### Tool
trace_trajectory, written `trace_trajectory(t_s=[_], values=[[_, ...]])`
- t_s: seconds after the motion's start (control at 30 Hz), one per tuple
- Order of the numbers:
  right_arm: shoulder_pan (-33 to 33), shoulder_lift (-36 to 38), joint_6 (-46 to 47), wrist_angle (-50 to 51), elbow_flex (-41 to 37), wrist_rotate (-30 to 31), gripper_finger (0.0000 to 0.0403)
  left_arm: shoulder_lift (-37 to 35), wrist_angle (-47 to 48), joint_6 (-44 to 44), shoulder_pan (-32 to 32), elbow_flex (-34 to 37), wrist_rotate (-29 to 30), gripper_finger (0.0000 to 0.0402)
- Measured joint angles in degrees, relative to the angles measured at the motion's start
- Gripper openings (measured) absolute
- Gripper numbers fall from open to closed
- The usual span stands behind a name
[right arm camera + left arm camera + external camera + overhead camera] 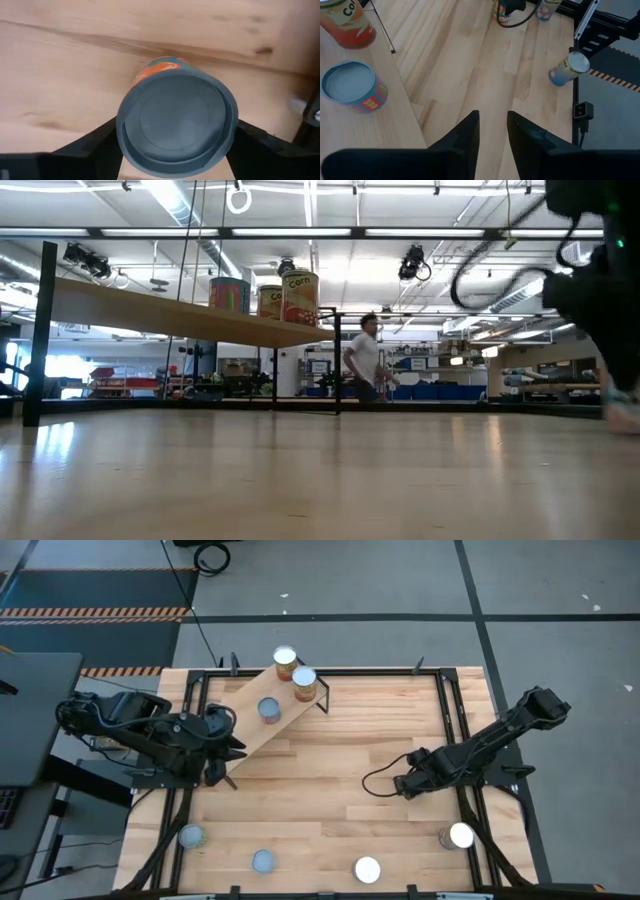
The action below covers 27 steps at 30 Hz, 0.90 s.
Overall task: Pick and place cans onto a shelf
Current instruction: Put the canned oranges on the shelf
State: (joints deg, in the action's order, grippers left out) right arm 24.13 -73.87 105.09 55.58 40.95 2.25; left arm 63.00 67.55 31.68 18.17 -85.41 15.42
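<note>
The shelf is a tilted light-wood plank at the table's far left and carries three cans; it also shows in the low view. Several more cans stand along the near edge. My right gripper is right of the table's middle, shut on a can with an orange and green label. My left gripper is open and empty by the shelf's near-left end. My right gripper pinches the can between its two fingers, one on each side of the round wall just below the grey top rim. The fingers come from above, pointing straight down. I cannot tell whether the can's bottom rests on the table.
Black rails run along the tabletop's sides. A black cable loops beside my right gripper. Bare wood lies between the shelf and my right gripper. A person stands in the room beyond the table.
</note>
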Motion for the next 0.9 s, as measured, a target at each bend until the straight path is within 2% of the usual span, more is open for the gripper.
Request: trace_trajectory(t_s=[0.13, 0.27, 0.5, 0.67, 0.77, 0.9], values=[[-2.0, -0.8, -7.9, 2.7, 8.8, 5.0, 0.029, 0.0, 0.0, -0.8, 0.0, 0.0, 0.0, 0.0105], [-5.5, -5.1, -18.7, 4.6, 21.6, 9.6, 0.029, 0.0, -0.2, -1.1, 0.0, 0.0, 0.0, 0.0105], [-12.6, -21.9, -41.4, 10.0, 49.4, 11.1, 0.029, -0.1, -0.5, -1.1, 0.0, 0.0, -0.2, 0.0105], [-15.9, -32.0, -55.7, 13.2, 66.4, 11.8, 0.029, -1.3, -0.4, 0.0, 0.0, -0.1, -5.8, 0.0105], [-16.8, -36.3, -63.5, 13.1, 73.6, 12.6, 0.029, -2.6, -0.4, 1.2, 0.0, -0.1, -9.3, 0.0105], [-17.4, -40.7, -73.2, 11.9, 79.4, 15.8, 0.0289, -4.8, -0.3, 2.3, 0.0, -0.1, -9.7, 0.0105]])
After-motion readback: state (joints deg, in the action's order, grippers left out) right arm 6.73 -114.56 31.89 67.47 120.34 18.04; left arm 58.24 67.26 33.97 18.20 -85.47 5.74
